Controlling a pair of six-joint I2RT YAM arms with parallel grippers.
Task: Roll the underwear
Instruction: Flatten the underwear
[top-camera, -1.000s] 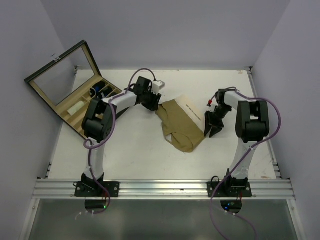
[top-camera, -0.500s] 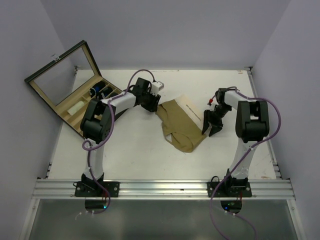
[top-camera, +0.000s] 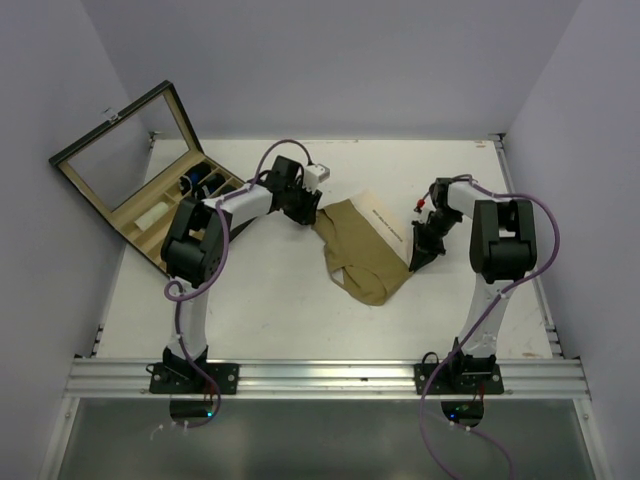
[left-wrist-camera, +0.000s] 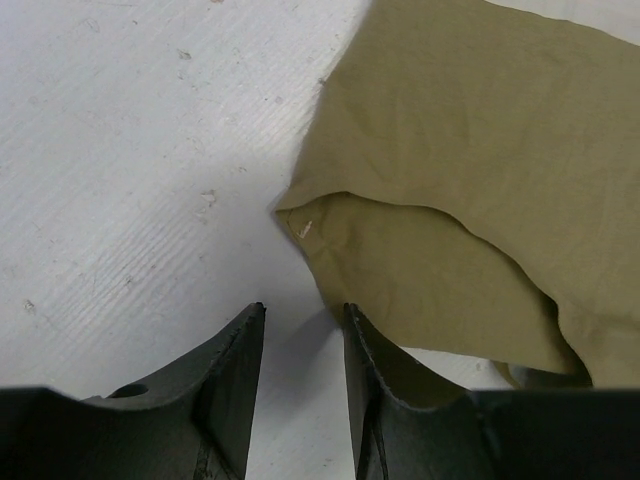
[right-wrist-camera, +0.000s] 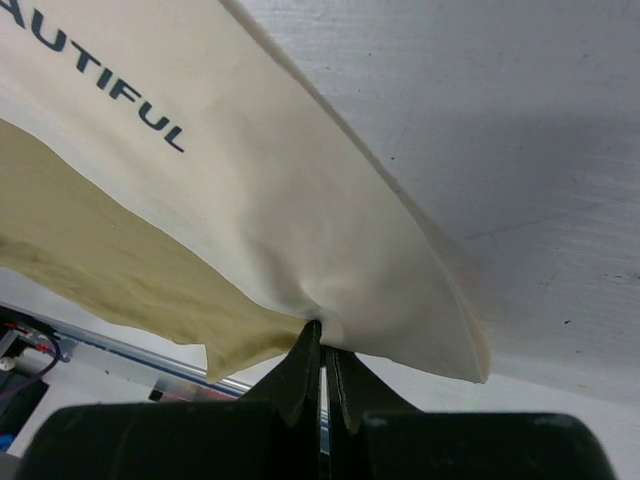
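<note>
The underwear (top-camera: 362, 250) lies flat on the table (top-camera: 270, 290). The right gripper (right-wrist-camera: 320, 345) pinches its right edge thinly. The left gripper (left-wrist-camera: 303, 312) sits spread and empty at its left corner. That thin pinch may slip, skewing the roll.

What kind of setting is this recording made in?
Probably a lab test cell: plain walls box in a white table, with two arms bolted to an aluminium rail.

A compartmented wooden box (top-camera: 145, 238) sits at the far left of the white table (top-camera: 270, 300), its glass lid (top-camera: 125, 148) standing open; dark and white items lie inside.
</note>
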